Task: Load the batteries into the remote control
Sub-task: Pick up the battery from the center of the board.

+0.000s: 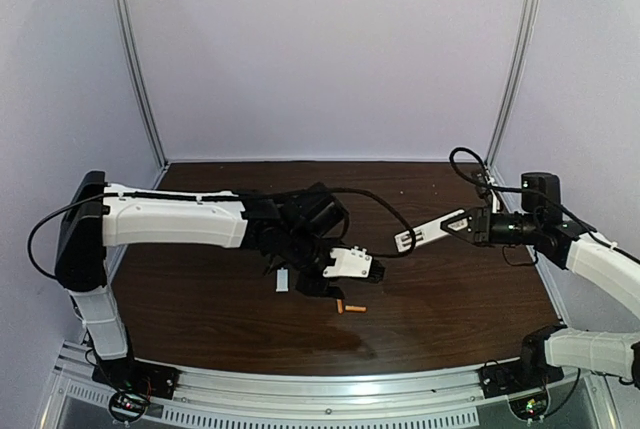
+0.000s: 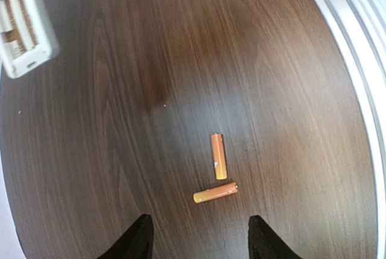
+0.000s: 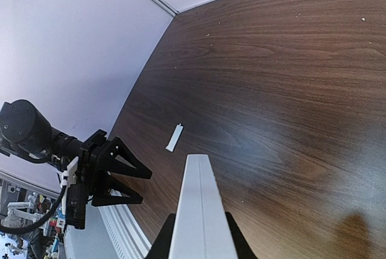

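Note:
Two orange batteries lie close together in a rough L on the dark table, one (image 2: 219, 156) pointing away and one (image 2: 215, 193) crosswise; they also show in the top view (image 1: 349, 307). My left gripper (image 2: 199, 244) is open and empty, hovering just short of them, also in the top view (image 1: 322, 287). My right gripper (image 3: 199, 229) is shut on the white remote control (image 3: 198, 201) and holds it in the air, right of centre (image 1: 430, 230). Its open battery bay end shows in the left wrist view (image 2: 21, 23).
A small white cover plate (image 1: 282, 280) lies flat on the table left of the left gripper, also seen in the right wrist view (image 3: 174, 137). A metal rail (image 2: 356, 60) runs along the table's near edge. White walls enclose the table.

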Robot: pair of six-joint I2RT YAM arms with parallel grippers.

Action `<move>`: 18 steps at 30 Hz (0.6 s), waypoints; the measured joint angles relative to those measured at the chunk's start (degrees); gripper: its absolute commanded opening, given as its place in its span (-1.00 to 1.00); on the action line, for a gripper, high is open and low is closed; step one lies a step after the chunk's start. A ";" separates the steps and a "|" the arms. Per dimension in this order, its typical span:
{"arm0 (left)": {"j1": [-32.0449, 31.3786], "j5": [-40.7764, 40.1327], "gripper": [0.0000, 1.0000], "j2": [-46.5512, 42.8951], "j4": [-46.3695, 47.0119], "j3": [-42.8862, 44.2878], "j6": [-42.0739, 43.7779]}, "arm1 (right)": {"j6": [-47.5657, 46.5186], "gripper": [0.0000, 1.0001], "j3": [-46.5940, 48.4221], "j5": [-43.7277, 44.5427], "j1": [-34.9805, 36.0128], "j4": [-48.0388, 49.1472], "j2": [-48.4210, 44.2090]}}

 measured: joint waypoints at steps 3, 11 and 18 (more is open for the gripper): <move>0.02 1.20 -0.04 4.00 -3.72 4.28 3.10 | 0.50 -1.00 -0.55 -0.15 -1.44 0.13 -0.46; -0.17 2.38 -0.17 11.43 -8.41 14.05 4.00 | 1.38 -1.00 -1.57 -0.22 -5.29 -0.33 -0.90; -0.46 2.49 -0.19 17.38 -11.28 19.04 1.46 | 1.49 -1.00 -1.84 -0.26 -6.03 -0.31 -1.01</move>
